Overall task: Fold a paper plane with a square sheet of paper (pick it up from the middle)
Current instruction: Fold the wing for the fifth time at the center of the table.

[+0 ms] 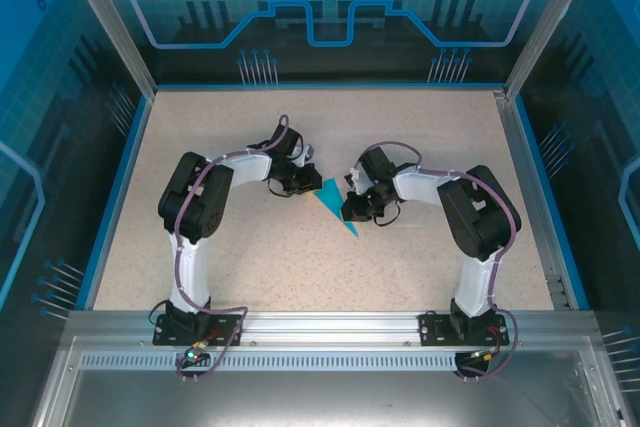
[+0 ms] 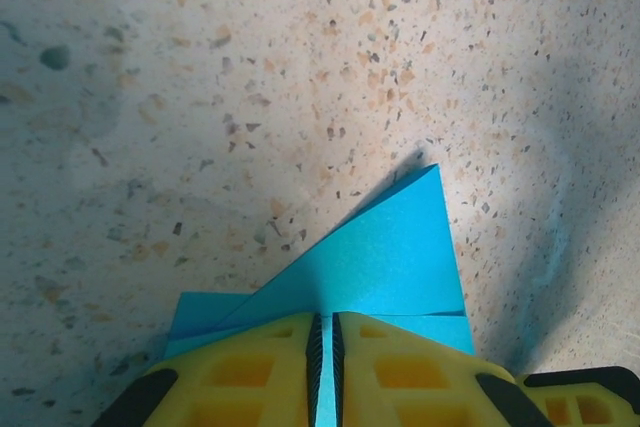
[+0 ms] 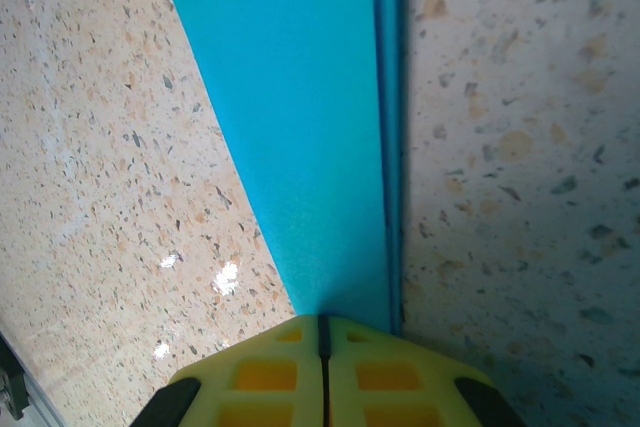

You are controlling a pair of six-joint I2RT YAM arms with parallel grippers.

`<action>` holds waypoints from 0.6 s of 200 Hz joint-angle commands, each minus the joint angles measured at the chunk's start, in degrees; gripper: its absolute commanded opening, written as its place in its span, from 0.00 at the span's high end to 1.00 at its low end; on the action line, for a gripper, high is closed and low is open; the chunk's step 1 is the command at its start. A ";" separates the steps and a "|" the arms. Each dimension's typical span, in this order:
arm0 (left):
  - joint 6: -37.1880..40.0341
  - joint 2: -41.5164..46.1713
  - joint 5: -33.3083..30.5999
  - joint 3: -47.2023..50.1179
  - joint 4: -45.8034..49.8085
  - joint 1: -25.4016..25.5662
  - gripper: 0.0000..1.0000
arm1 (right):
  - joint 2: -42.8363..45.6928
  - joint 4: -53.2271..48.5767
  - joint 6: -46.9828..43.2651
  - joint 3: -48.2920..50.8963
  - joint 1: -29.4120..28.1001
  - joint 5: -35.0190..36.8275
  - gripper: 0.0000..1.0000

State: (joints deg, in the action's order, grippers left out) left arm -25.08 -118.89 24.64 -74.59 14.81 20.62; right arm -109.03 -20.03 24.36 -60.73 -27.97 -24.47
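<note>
The blue paper is folded into a narrow pointed paper plane (image 1: 336,210) near the middle of the table, between the two grippers. My left gripper (image 1: 311,185) is at its wide far end. In the left wrist view the left gripper (image 2: 325,347) is partly open around the paper plane (image 2: 390,257), with a blue strip showing between the pads and a wing fanning out ahead. My right gripper (image 1: 352,209) is at the plane's right edge, toward the point. In the right wrist view the right gripper (image 3: 322,332) is shut where the paper plane (image 3: 300,127) narrows into its tips.
The speckled beige table (image 1: 300,267) has a blue rim and transparent blue walls on three sides. The arm bases stand on the metal rail (image 1: 330,327) at the near edge. Both elbows bulge outward, left (image 1: 195,197) and right (image 1: 480,209).
</note>
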 commanded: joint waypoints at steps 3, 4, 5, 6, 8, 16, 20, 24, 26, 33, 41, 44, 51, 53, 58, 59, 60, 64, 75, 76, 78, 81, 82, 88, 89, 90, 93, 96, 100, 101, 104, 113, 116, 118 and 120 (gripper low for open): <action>1.01 -1.84 -8.26 -1.86 3.16 -2.55 0.85 | -5.41 -9.48 -0.98 4.32 0.02 8.89 0.94; 0.92 -1.81 -8.41 -1.91 3.23 -2.58 0.85 | -5.41 -9.49 -0.98 4.31 0.02 8.90 0.94; 0.87 -1.80 -8.57 -1.98 3.31 -2.64 0.85 | -5.40 -9.49 -1.02 4.35 0.02 8.91 0.94; 0.85 -1.79 -8.70 -2.06 3.35 -2.66 0.85 | -5.40 -9.50 -1.05 4.33 0.02 8.91 0.94; 0.83 -1.81 -8.88 -2.17 3.49 -2.69 0.85 | -5.40 -9.54 -1.00 4.31 -0.01 9.02 0.94; 0.72 -1.81 -10.01 -2.85 4.15 -2.93 0.85 | -5.32 -9.52 -0.98 4.33 -0.03 9.13 0.94; 0.64 -1.79 -10.36 -3.27 4.53 -3.02 0.85 | -5.32 -9.52 -1.00 4.31 -0.04 9.10 0.94; 0.68 -1.71 -10.67 -3.63 4.81 -3.14 0.85 | -5.31 -9.51 -0.92 4.31 -0.03 9.12 0.94; 0.66 -1.70 -10.74 -3.77 4.95 -3.13 0.85 | -5.27 -9.48 -0.90 4.31 -0.06 9.14 0.94; 0.75 -1.40 -11.17 -4.46 5.30 -3.22 0.84 | -5.31 -9.41 -0.89 4.26 -0.05 9.09 0.94; 0.82 -0.88 -11.07 -5.15 5.88 -3.22 0.84 | -5.29 -9.41 -0.81 4.17 -0.05 9.09 0.94; 0.77 -0.64 -10.83 -5.29 5.97 -3.22 0.84 | -5.23 -9.41 -0.86 4.06 0.01 9.09 0.94; 0.45 0.23 -10.19 -5.58 5.90 -3.14 0.84 | -5.22 -9.41 -0.80 3.96 -0.07 8.96 0.94; 0.33 0.61 -9.91 -5.51 5.86 -3.13 0.84 | -5.22 -9.41 -0.76 3.95 -0.07 8.99 0.94; -0.04 1.44 -8.98 -5.21 5.40 -3.13 0.84 | -5.22 -9.33 -0.66 3.93 -0.07 8.91 0.94; -0.09 1.72 -8.81 -5.17 5.27 -3.09 0.84 | -5.27 -9.32 -0.64 3.94 -0.07 8.91 0.94; -0.16 1.99 -8.60 -5.06 5.08 -3.07 0.83 | -5.29 -9.32 -0.64 3.95 -0.07 8.87 0.94; -0.42 2.84 -7.78 -4.75 4.45 -2.97 0.83 | -5.18 -9.32 -0.70 3.79 -0.07 8.83 0.94; -1.32 5.99 -6.44 -2.90 2.63 -2.40 0.82 | -5.05 -9.28 -0.51 3.69 -0.07 8.58 0.95; -1.39 6.28 -6.36 -2.74 2.48 -2.33 0.82 | -5.05 -9.26 -0.52 3.69 -0.07 8.57 0.94; -1.58 6.76 -6.21 -2.40 2.21 -2.16 0.82 | -5.05 -9.24 -0.51 3.69 -0.07 8.56 0.95; -1.84 7.76 -5.95 -1.82 1.82 -1.94 0.82 | -4.98 -9.24 -0.47 3.72 -0.07 8.53 0.95; -1.91 8.04 -5.89 -1.72 1.64 -1.84 0.82 | -4.97 -9.24 -0.46 3.66 -0.07 8.50 0.95; -2.67 9.64 -5.52 -0.42 0.53 -1.26 0.82 | -4.91 -9.26 -0.47 3.62 -0.07 8.47 0.95; -2.86 9.77 -5.46 -0.18 0.33 -1.14 0.82 | -4.89 -9.25 -0.46 3.61 -0.03 8.47 0.95; -2.95 10.10 -5.43 0.11 0.23 -1.04 0.82 | -4.93 -9.24 -0.41 3.65 -0.05 8.43 0.95; -3.46 10.91 -5.28 0.84 -0.50 -0.68 0.81 | -4.88 -9.24 -0.37 3.62 -0.07 8.43 0.95; -3.91 11.62 -5.08 1.36 -1.13 -0.35 0.81 | -4.82 -9.10 -0.43 3.60 -0.07 8.35 0.95; -4.50 12.44 -4.73 2.44 -1.96 0.17 0.81 | -4.73 -9.17 -0.41 3.60 -0.01 8.23 0.95; -4.69 12.62 -4.71 2.74 -2.14 0.23 0.81 | -4.71 -9.11 -0.39 3.60 0.01 8.22 0.95; -5.28 13.22 -4.55 3.43 -2.77 0.68 0.81 | -4.68 -9.07 -0.37 3.61 -0.06 8.09 0.95; -7.13 14.44 -3.90 5.87 -5.13 2.04 0.81 | -4.39 -8.83 -0.15 3.65 -0.07 7.74 0.95; -7.70 14.74 -3.68 6.54 -6.09 2.46 0.81 | -4.31 -8.80 -0.16 3.61 0.01 7.56 0.95; -8.12 14.89 -3.65 7.02 -6.63 2.84 0.81 | -4.23 -8.73 -0.12 3.60 -0.03 7.47 0.95; -8.51 15.09 -3.51 7.42 -6.99 3.13 0.81 | -4.18 -8.65 -0.04 3.60 -0.02 7.37 0.95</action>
State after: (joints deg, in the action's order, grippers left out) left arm -28.45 -108.51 17.98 -71.85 14.15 20.10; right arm -108.99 -20.05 24.36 -60.75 -27.97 -24.47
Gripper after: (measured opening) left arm 0.188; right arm 0.047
